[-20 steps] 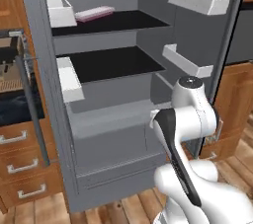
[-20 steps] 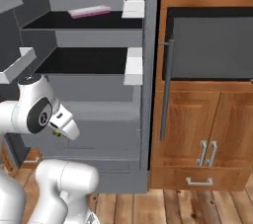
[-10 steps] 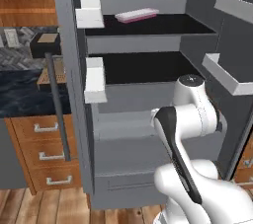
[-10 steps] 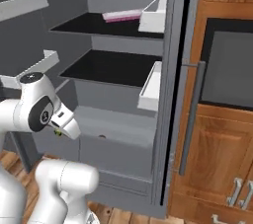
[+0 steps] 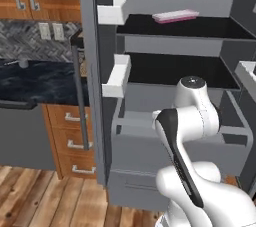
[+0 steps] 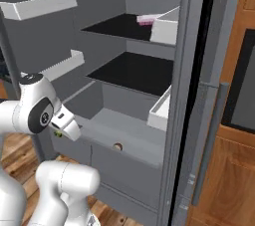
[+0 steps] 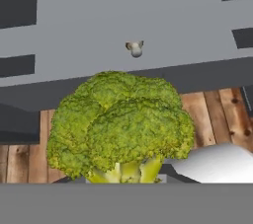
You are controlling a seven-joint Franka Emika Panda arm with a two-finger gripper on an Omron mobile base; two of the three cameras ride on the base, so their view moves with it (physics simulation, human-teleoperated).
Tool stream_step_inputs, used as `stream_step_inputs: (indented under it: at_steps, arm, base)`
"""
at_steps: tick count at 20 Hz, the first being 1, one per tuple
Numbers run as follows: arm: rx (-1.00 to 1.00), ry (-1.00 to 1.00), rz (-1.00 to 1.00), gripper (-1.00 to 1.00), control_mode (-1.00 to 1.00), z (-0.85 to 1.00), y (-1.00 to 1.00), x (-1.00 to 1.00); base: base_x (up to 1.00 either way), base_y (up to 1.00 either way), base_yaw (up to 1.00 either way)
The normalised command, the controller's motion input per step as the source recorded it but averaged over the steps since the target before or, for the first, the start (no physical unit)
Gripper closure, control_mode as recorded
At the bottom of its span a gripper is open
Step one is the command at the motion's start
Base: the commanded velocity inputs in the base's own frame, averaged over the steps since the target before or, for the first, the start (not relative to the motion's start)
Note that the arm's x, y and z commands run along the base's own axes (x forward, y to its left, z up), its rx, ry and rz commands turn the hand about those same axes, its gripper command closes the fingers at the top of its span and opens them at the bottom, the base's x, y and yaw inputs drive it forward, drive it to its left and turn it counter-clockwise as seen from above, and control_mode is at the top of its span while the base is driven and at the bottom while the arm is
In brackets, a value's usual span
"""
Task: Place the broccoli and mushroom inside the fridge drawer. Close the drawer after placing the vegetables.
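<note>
My gripper (image 6: 62,131) is shut on the broccoli (image 7: 122,125), a bushy yellowish-green floret with a pale stalk; a bit of its green (image 6: 58,133) peeks out under the hand. It hangs in front of the fridge drawer (image 6: 130,169), a wide light-grey box pulled out of the fridge, just outside the middle of the drawer's front. In the hand view the broccoli sits over the drawer's front rim and the wooden floor. The mushroom (image 7: 134,48) lies small on the drawer's grey floor (image 7: 74,25) beyond. In the left base view my own arm hides the hand in front of the drawer (image 5: 145,153).
The fridge doors stand open with white door bins (image 5: 116,75) (image 6: 162,110) on both sides and a bar handle (image 5: 79,91). A pink pack (image 5: 175,16) lies on the upper shelf. Dark counter and wooden drawers (image 5: 70,136) stand left; wooden cabinets (image 6: 224,185) right.
The whole picture has shifted in both base views, so the base has turned to the left. The gripper stays shut on the broccoli, with the arm held in the same pose.
</note>
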Motion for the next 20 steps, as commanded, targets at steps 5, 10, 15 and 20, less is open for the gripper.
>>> stream_step_inputs:
  at_steps: [5,10,15,20]
  arm:
    - [0.00,0.00,0.00,1.00,1.00,0.00,0.00,0.00]
    - [0.00,0.00,0.00,1.00,1.00,0.00,0.00,0.00]
    - [0.00,0.00,0.00,1.00,1.00,0.00,0.00,0.00]
    - [0.00,-0.11,0.03,1.00,-1.00,0.42,-0.40,0.00]
  base:
    - [0.15,-0.53,0.35]
    - [0.28,-0.41,0.27]
    - [0.14,-0.26,0.12]
    - [0.00,0.00,0.00]
